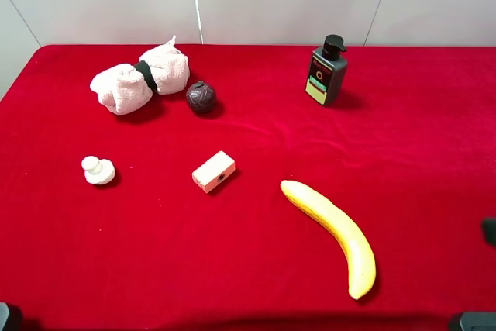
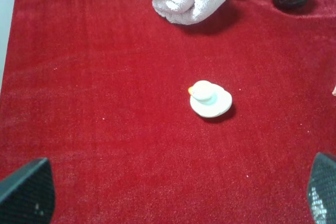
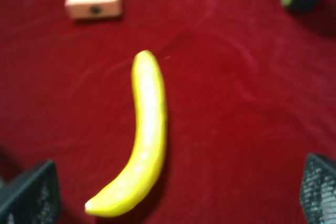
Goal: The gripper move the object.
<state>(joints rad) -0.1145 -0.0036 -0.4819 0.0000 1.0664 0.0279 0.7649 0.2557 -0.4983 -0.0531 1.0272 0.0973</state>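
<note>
Object (image 1: 201, 97) rests on cloth (image 1: 256, 253) beside towel (image 1: 139, 79)

A: What's showing colour on the red desk (image 1: 434, 160)?
B: A dark maroon object (image 1: 201, 97), yellow banana (image 1: 333, 234), pale pink towel (image 1: 139, 79) with black band.
A: And upper right?
B: A black bottle (image 1: 326, 72), green-labelled.

A small dark maroon-brown wrinkled fruit-like ball (image 1: 201, 97) sits upright on the red cloth, stem up, just beside a rolled pale towel, untouched
</note>
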